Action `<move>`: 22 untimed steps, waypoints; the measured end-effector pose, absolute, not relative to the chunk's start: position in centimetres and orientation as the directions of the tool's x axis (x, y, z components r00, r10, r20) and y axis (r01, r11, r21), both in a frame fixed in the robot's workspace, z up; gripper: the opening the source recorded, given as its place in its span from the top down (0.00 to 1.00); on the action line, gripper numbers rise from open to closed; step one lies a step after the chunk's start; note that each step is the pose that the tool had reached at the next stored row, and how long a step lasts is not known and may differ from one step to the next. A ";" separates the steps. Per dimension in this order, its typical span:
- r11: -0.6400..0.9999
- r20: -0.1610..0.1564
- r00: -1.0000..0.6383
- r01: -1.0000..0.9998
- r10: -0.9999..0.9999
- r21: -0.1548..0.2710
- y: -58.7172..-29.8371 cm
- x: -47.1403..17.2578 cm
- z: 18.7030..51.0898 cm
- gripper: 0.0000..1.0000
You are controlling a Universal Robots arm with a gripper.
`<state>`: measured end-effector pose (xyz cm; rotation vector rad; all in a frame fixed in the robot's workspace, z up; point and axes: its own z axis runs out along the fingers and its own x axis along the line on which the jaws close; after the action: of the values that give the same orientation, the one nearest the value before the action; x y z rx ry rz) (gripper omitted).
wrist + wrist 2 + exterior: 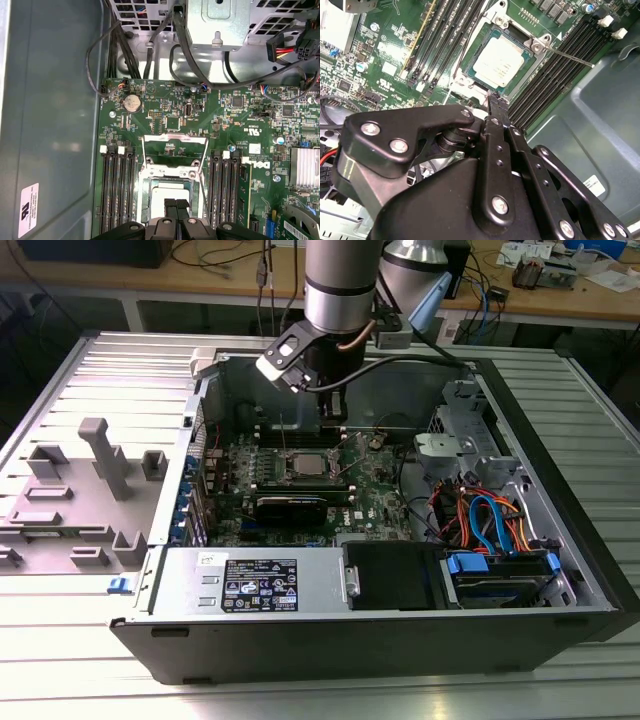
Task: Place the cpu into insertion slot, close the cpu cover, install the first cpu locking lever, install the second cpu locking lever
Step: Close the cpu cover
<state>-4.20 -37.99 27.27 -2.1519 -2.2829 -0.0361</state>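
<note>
The cpu (497, 61) lies in the insertion slot (511, 35).

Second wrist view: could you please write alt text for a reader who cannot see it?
The silver-topped cpu sits in the insertion slot on the green motherboard, between rows of long black memory slots. The black tool, its tips together, reaches to the slot's edge.

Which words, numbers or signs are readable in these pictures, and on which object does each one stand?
White sticker on the grey case wall: print too small to read.
Black label on the silver power supply box: print too small to read.
White printed marks on the green motherboard: mostly too small to read; the brand mark is left unquoted.
</note>
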 end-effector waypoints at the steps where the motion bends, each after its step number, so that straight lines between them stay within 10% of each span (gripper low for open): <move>1: 0.059 0.019 -0.059 0.998 0.998 0.014 -38.0 -4.2 27.3 0.89; 22: 0.059 0.019 -0.059 0.998 0.998 0.014 -38.0 -3.8 27.3 0.89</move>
<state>-3.77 -37.99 27.27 -2.1519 -2.2828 -0.0361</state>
